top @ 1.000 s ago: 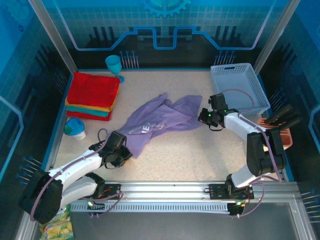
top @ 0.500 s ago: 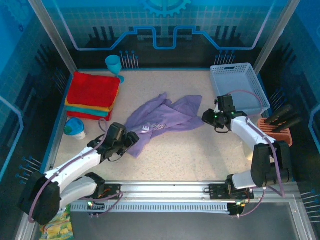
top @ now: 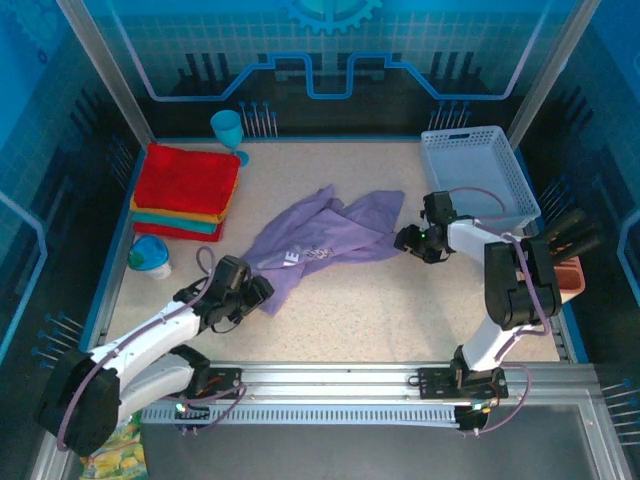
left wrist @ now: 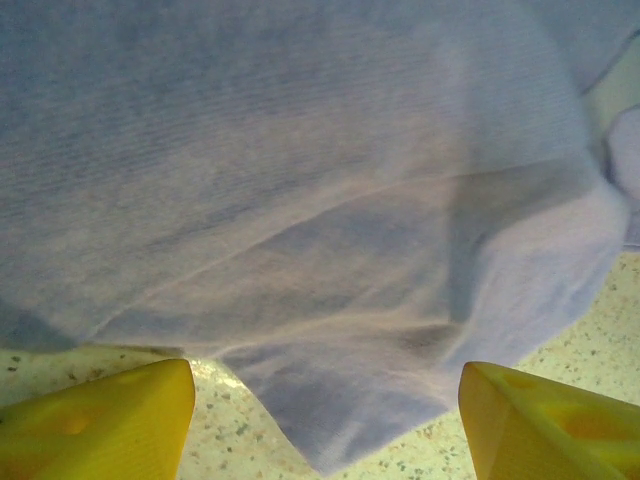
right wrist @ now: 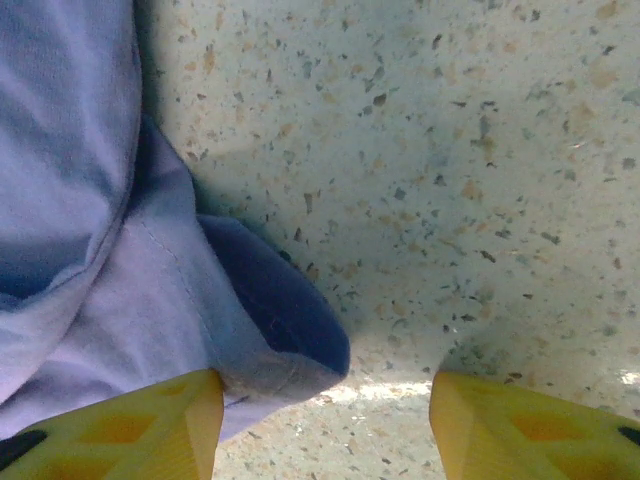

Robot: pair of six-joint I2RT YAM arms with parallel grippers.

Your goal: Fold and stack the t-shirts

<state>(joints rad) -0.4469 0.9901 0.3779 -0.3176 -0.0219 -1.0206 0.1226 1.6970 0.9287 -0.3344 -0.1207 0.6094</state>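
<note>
1. A lavender t-shirt point(top: 322, 240) is seen crumpled and unfolded near the middle of the speckled table point(top: 400, 310), with part of a white print showing.
2. A stack of folded t-shirts point(top: 185, 185) is placed at the left rear corner, well apart from the lavender one. Red is on top, with yellow-orange and teal layers beneath.
3. The left gripper point(top: 256, 291) is held low at the shirt's near-left edge. In the left wrist view its yellow fingers point(left wrist: 110, 420) are spread wide. The hem lies ahead of the gap between them, and nothing is clamped.
4. The right gripper point(top: 407, 240) is set at the shirt's right edge. In the right wrist view its fingers point(right wrist: 130, 425) are parted, a hem corner lies just beside 1 of them, and bare table is seen in the gap.
5. A pale blue basket point(top: 475, 175) is found just behind the right arm.
6. A teal cup point(top: 228, 130) stands behind the stack, and a blue and white container point(top: 150, 257) sits beside the left arm.
7. A rack point(top: 562, 255) is seen at the table's right edge.
</note>
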